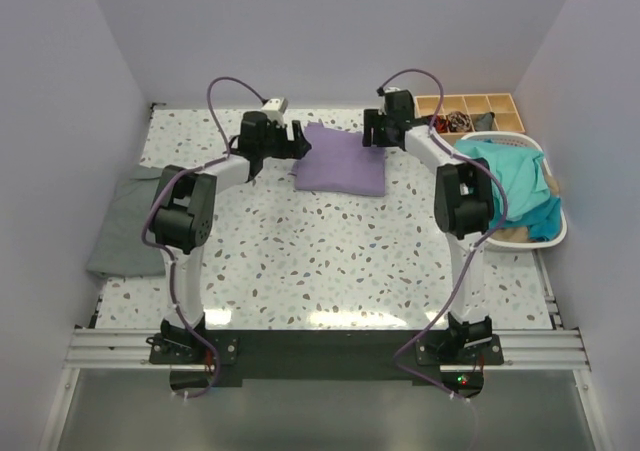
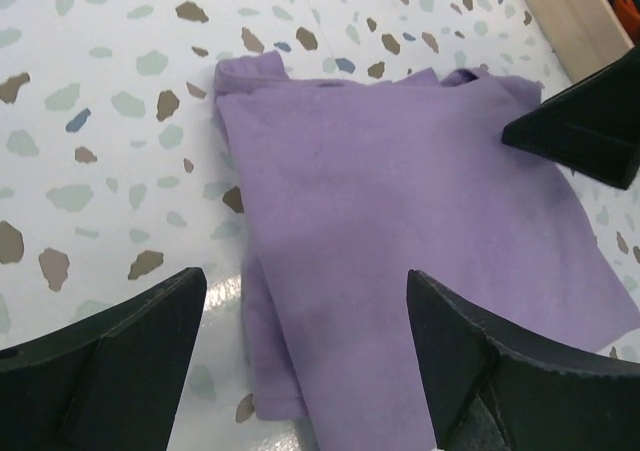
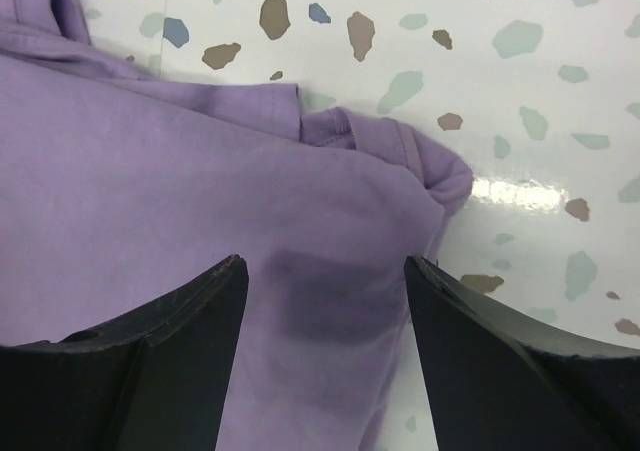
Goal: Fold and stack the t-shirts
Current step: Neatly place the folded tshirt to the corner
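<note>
Left gripper [image 2: 305,291]: jaws spread, nothing grasped, positioned over the left edge of the folded lavender t-shirt [image 2: 400,221]. Right gripper [image 3: 325,271]: jaws spread, nothing grasped, over the same shirt's right edge. The shirt lies flat at the far centre of the speckled table [image 1: 330,261]. A grey t-shirt [image 1: 125,231] lies at the left table edge. Teal t-shirts [image 1: 510,186] fill the white basket [image 1: 555,233] at the right.

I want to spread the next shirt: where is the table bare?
Bare: the middle of the table, nearer than the lavender t-shirt, and the far-left corner beyond the grey t-shirt. Crowded: the right edge, with basket and wooden tray.
</note>
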Robot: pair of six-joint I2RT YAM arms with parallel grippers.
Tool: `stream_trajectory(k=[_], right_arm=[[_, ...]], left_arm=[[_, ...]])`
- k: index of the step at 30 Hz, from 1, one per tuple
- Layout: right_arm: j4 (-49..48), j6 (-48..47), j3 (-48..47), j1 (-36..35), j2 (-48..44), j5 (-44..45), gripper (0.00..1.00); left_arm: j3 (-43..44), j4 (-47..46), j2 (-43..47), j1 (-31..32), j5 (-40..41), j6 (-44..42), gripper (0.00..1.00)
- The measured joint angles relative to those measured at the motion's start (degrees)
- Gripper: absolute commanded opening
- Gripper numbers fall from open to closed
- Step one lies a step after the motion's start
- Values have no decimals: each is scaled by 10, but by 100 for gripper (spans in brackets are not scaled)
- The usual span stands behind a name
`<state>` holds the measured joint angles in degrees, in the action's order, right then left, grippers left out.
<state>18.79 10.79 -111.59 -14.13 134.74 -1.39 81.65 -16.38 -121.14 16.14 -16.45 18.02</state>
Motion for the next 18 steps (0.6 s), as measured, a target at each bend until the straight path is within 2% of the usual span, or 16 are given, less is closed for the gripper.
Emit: stream_trajectory(k=[9, 18], right_arm=[[-15, 2, 77, 2, -105, 6, 69], [-18, 27, 151, 2, -122, -12, 69]], left_arm=[[-27, 6, -6, 0, 8, 4, 86], [-22, -3, -49, 0, -17, 10, 86]])
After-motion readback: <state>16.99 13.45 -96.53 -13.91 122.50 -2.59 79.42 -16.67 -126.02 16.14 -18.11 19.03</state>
